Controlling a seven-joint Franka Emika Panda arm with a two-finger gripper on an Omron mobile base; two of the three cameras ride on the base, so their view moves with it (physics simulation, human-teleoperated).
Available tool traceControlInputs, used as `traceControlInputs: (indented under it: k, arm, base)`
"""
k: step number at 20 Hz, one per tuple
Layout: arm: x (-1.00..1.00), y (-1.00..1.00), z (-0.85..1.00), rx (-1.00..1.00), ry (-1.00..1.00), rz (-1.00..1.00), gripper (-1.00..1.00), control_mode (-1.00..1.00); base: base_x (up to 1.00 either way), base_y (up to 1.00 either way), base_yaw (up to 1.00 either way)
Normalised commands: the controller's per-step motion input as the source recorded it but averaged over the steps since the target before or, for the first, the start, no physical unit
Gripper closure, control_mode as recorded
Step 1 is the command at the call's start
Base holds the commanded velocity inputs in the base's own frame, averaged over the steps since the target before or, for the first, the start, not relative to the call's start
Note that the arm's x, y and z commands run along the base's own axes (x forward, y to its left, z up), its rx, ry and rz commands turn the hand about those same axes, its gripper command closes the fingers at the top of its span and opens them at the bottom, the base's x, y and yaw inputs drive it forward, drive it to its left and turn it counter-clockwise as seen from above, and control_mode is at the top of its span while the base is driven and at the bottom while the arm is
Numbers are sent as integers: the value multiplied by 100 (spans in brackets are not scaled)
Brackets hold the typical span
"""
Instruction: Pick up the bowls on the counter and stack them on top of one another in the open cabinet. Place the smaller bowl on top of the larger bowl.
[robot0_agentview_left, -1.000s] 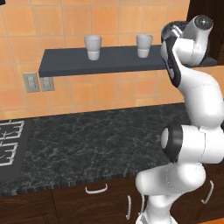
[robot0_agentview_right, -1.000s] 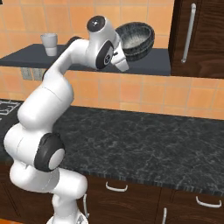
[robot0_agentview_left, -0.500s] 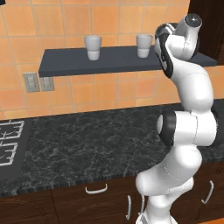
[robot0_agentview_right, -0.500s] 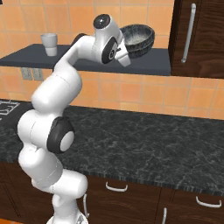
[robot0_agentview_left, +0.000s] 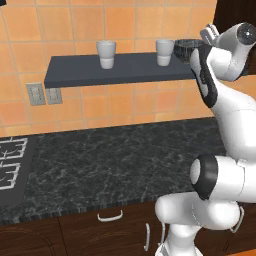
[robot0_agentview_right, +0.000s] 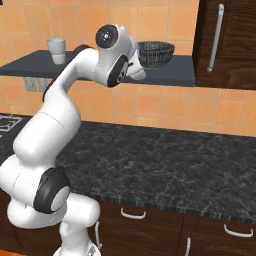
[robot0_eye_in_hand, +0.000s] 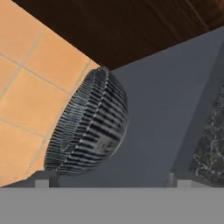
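One dark ribbed bowl stands upright at the right end of the open cabinet's slate-blue shelf, close to the brown door. In the left base view the bowl sits just right of a white cup. I cannot tell whether it is the larger bowl, the smaller bowl, or one nested in the other. The hand view shows the bowl resting on the shelf, a little ahead of my gripper. The fingertips stand far apart, touching nothing. The gripper is open and holds nothing.
Two white cups stand on the shelf left of the bowl. A dark brown cabinet door with a silver handle borders the shelf's right end. Below lies the black marbled counter, with a stove at its left.
The bowl, held just above the shelf before, has come down onto it. The jaws have opened off it, and the arm has shifted its pose.
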Motion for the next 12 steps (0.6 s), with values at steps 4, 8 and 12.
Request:
traceControlInputs:
  k: [4, 8, 12]
  arm:
    - [-100, -7, 1, 5, -48, 0, -100, -100]
    - [-100, -23, -41, 1, -32, 0, -100, -100]
    - [-100, -1, -100, -6, 4, 0, -100, -100]
  base:
    - [0, 0, 0]
    - [0, 0, 0]
    - [0, 0, 0]
